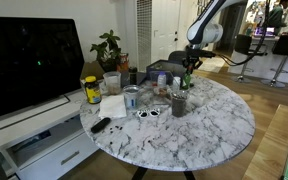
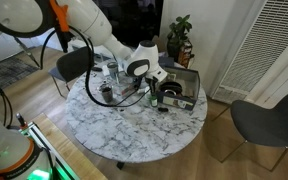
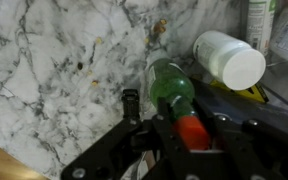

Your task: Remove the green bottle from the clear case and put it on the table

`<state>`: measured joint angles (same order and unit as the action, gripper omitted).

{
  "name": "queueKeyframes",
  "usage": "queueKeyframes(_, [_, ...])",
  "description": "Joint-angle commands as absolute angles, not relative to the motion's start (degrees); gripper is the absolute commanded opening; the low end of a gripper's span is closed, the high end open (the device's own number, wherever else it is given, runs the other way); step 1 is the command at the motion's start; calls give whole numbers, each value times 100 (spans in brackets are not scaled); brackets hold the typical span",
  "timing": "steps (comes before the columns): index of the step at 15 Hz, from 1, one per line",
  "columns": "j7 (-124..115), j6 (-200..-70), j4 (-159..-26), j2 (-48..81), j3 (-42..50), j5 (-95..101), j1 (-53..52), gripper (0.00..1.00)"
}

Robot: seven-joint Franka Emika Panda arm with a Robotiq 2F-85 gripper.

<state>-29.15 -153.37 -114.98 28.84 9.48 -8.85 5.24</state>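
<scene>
In the wrist view my gripper is shut on the neck of the green bottle, just below its red cap. The bottle's body points away from me, beside the clear case and down to the white marble table. A white-capped bottle stands on the table beside it. In both exterior views the gripper hangs low beside the case at the far side of the table. The green bottle can be seen under the gripper in those views.
A yellow jar, clear glasses, white sunglasses and a black remote stand on the table. A TV on a white cabinet and a plant are beside it. A dark chair stands nearby.
</scene>
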Motion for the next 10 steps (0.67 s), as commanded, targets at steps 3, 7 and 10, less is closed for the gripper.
queueKeyframes(3, [-2753,-14898,-11239,2986,951,-1020,545,55])
queueKeyframes(7, [-2630,-14922,-11255,2840,916,-985,521,78])
queueKeyframes(10, [-2046,-14790,-11421,2495,659,-1069,631,99])
